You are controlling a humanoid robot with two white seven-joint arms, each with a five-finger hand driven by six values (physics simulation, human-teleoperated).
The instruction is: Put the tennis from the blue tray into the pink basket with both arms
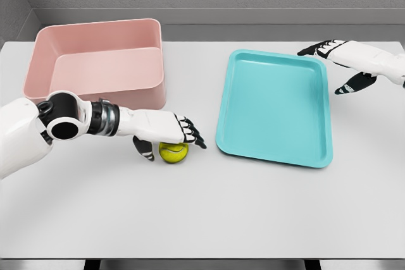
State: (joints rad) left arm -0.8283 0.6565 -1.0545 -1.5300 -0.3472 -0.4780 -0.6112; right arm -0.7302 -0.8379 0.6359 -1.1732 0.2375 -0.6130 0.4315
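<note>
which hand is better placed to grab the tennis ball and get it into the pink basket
Left. The left hand hovers directly over the tennis ball on the table, just in front of the pink basket. The right hand sits open beyond the blue tray's far corner.

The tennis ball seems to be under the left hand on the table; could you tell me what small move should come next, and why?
Probably close the left hand around the tennis ball: it lies on the table beneath the palm, between the pink basket and the blue tray, apparently not yet gripped.
</note>
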